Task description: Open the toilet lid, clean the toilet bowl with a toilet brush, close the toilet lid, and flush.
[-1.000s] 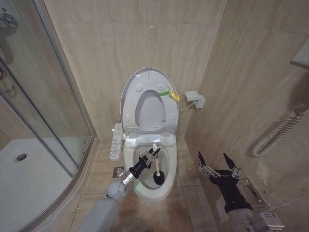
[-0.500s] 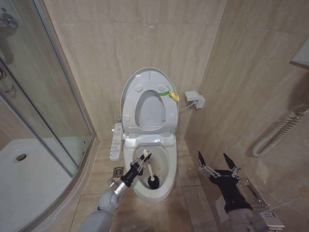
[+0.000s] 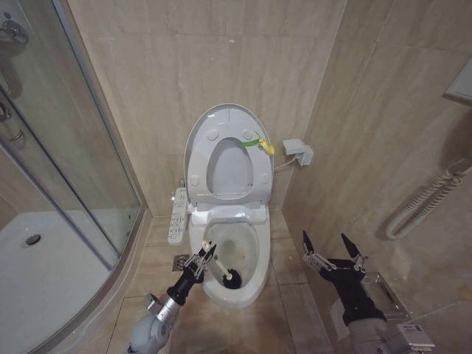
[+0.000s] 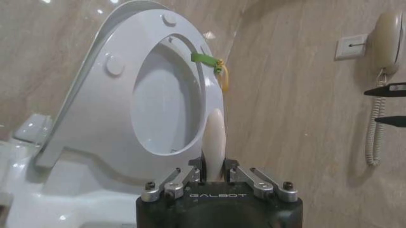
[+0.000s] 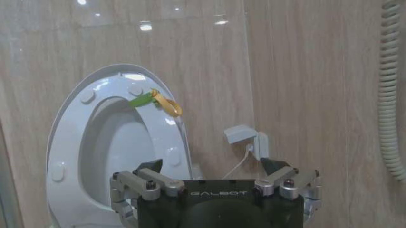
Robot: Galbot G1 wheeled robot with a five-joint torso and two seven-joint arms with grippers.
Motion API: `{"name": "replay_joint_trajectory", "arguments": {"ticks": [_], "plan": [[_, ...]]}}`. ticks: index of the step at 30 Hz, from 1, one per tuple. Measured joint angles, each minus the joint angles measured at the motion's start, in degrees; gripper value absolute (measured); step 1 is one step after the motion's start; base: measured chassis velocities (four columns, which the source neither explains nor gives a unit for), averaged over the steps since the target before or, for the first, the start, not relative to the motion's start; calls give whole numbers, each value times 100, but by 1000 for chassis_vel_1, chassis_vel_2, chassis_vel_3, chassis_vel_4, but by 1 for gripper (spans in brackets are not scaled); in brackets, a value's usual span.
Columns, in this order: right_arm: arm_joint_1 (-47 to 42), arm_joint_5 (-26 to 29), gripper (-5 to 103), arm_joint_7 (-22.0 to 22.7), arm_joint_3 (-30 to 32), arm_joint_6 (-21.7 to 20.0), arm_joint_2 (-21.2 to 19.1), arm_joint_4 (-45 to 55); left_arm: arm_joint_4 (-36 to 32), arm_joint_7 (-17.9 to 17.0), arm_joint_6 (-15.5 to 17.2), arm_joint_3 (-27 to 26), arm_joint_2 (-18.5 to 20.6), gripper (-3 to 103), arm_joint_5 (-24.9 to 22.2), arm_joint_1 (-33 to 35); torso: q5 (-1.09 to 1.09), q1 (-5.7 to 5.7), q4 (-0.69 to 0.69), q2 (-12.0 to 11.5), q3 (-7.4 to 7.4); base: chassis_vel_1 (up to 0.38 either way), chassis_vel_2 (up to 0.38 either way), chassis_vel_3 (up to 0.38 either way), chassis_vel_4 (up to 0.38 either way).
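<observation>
Beige tiled walls (image 3: 221, 66) close in around us, with a glass shower enclosure (image 3: 66, 169) on our left and a coiled white cord (image 3: 424, 199) on the wall to our right. We see the toilet lid (image 3: 200, 140) standing upright against the back wall, the ring seat (image 3: 254, 173) raised in front of it and the green-and-yellow loop tag (image 3: 259, 143) near its upper edge. Below it the toilet bowl (image 3: 254, 284) lies uncovered, its slim button panel (image 3: 177, 215) at the side nearer the shower. Our left gripper (image 3: 203, 258) reaches over the bowl's near-left rim, its fingers pinching the thin white handle of the toilet brush (image 3: 220, 268); the handle slants down into the basin and the dark brush head rests low against the front inner wall. From the left wrist we see the pale handle rising from between the closed-in fingers (image 4: 184, 175). Our right gripper (image 3: 333, 248) hangs off to the right of the toilet, well apart from it above the floor tiles (image 3: 287, 317), fingers spread wide and holding nothing. A small white wall box (image 3: 298, 151) sits just right of the lid
</observation>
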Motion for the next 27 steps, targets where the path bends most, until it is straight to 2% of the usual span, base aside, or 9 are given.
{"name": "replay_joint_trajectory", "arguments": {"ticks": [7,11,17,27], "plan": [[0,0,100,0,0,0,0,0,18,-4,-21,-59,-39,20,19,23,0,0,0,0,0,0,0,0,0],[0,0,100,0,0,0,0,0,276,-79,-84,-45,-99,20,20,-195,0,0,1,0,0,0,0,0,0],[0,0,100,0,0,0,0,0,1134,-207,-270,103,-254,20,82,-1084,-1,1,-1,0,1,0,0,0,0],[0,0,100,1,0,0,0,0,2005,-159,-330,445,-504,20,-13,-2042,0,0,-1,0,1,0,0,0,0]]}}
